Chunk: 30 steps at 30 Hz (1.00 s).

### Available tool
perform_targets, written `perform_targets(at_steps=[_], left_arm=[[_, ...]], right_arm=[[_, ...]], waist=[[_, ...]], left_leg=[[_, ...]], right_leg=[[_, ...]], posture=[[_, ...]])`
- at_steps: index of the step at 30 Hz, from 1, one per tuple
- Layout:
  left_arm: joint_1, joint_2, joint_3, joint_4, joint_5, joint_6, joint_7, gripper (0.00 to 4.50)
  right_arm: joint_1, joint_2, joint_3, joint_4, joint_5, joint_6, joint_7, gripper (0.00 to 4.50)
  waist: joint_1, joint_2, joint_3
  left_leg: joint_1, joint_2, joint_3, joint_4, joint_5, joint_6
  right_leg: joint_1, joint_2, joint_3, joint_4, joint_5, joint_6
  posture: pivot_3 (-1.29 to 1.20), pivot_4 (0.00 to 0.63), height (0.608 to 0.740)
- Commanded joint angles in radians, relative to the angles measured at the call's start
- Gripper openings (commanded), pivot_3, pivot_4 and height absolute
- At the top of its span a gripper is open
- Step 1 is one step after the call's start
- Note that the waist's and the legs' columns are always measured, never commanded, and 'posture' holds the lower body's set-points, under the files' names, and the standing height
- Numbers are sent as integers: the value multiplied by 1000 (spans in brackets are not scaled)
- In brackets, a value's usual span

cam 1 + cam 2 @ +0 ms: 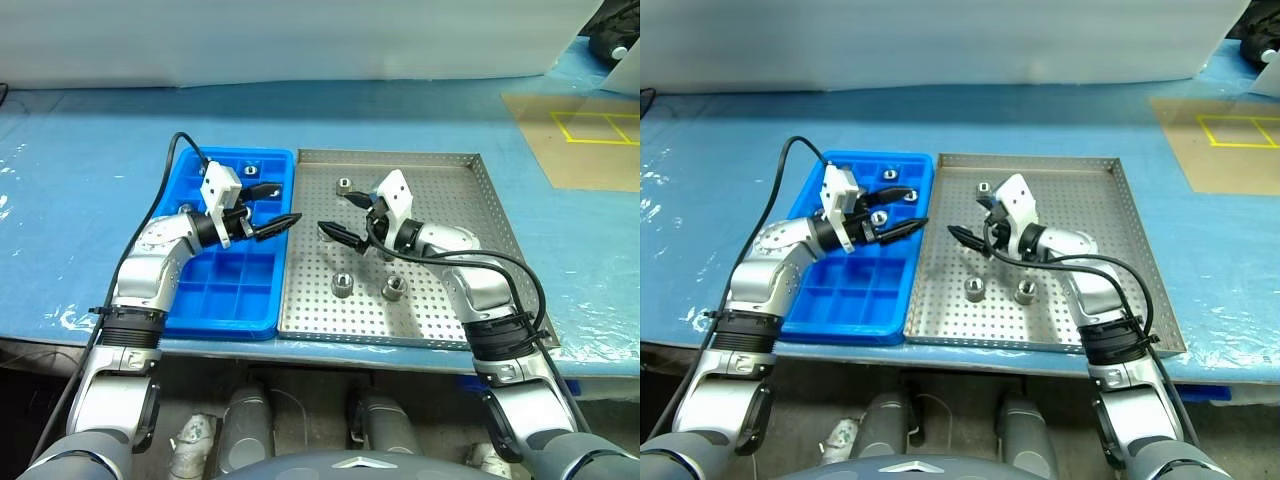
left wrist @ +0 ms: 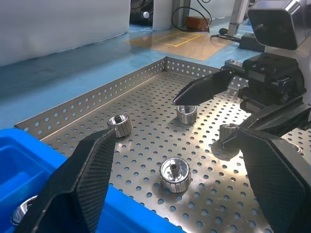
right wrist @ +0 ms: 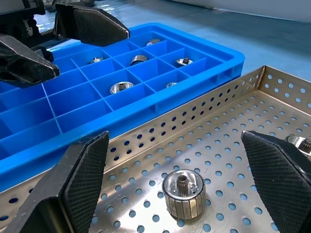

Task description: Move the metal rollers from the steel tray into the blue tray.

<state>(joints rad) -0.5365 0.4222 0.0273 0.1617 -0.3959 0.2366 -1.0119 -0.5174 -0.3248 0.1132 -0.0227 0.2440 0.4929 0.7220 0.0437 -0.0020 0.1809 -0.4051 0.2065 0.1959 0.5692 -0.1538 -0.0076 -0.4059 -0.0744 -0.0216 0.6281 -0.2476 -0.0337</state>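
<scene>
A table covered in blue sheeting (image 1: 80, 160) fills the frame, with a pale wall along the top and a tan board with yellow tape (image 1: 590, 128) at upper right. At centre, the steel tray (image 1: 450, 300) holds upright metal rollers (image 1: 342, 284), holes upward, beside the blue tray (image 1: 225, 325), its long axis running toward the wall. The left gripper (image 1: 272, 208) and right gripper (image 1: 346, 216) hover close together, empty, tips facing.

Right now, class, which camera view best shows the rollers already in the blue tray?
The right wrist view: rollers lie in the blue tray, separate compartments. The head views show them small, partly behind the left pincer.
</scene>
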Motion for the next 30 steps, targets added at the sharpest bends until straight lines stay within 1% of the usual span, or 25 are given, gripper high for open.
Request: perform_targets(at_steps=[1, 11, 13, 15, 17, 21, 23, 26, 28, 30], left_arm=[[-18, 4, 3, 0, 1, -24, -4, 4137], [-37, 1, 4, 18, 7, -27, 10, 4137], [-111, -6, 1, 62, 18, -15, 30, 4137], [-186, -13, -18, 130, 52, -45, 35, 4137], [-255, -28, -37, 211, 71, -90, 2, 4137], [-410, -72, -65, 450, 118, -200, -65, 4137], [-468, -80, -94, 575, 175, -294, -89, 4137], [-603, -119, -156, 825, 283, -428, -115, 4137], [-669, -135, -193, 936, 347, -500, -143, 4137], [-723, -151, -218, 1013, 393, -531, -176, 4137]], right_arm=[[-1, -7, -10, -54, 15, -8, -2, 4488], [6, -3, -2, -61, 13, -5, -10, 4488], [3, -5, -7, -59, 14, -6, -11, 4488], [1, -8, -14, -58, 18, -4, -12, 4488], [4, -13, -22, -64, 23, 0, -9, 4488], [23, -45, -38, -92, 26, 8, -3, 4488], [33, -63, -49, -110, 32, 16, -3, 4488], [77, -108, -93, -167, 43, 43, -20, 4488], [111, -116, -107, -203, 46, 59, -44, 4488], [143, -107, -107, -240, 48, 75, -68, 4488]], waist=[[0, 0, 0], [0, 0, 0], [0, 0, 0], [5, 0, 0], [6, 0, 0], [6, 0, 0], [4, 0, 0], [0, 0, 0], [0, 0, 0], [-3, 0, 0]], left_leg=[[0, 0, 0, 0, 0, 0], [0, 0, 0, 0, 0, 0], [0, 0, 0, 0, 0, 0], [-1, 0, 0, 1, 0, 0], [0, 0, 0, 2, 0, 0], [0, -1, 0, 4, 0, 0], [0, -1, 0, 4, 0, 0], [0, -2, -1, 4, 0, 1], [0, -2, -1, 4, 0, 1], [-1, -2, -1, 4, -1, 2]], right_leg=[[0, 0, 0, 0, 0, 0], [0, 0, 0, 0, 0, 0], [0, 0, 0, 0, 0, 0], [0, 0, 0, 1, 0, 0], [0, 0, 0, 2, 0, 0], [1, -1, 1, 3, 0, 0], [1, -1, 1, 3, 0, 0], [1, 0, 0, 4, 1, 2], [1, 0, 0, 4, 2, 4], [1, 0, 0, 4, 2, 4]], posture=[[-140, 150, 740], [-142, 150, 740], [-141, 150, 740], [-139, 150, 740], [-146, 150, 740], [-172, 150, 740], [-192, 150, 740], [-253, 150, 740], [-287, 150, 740], [-308, 150, 740]])
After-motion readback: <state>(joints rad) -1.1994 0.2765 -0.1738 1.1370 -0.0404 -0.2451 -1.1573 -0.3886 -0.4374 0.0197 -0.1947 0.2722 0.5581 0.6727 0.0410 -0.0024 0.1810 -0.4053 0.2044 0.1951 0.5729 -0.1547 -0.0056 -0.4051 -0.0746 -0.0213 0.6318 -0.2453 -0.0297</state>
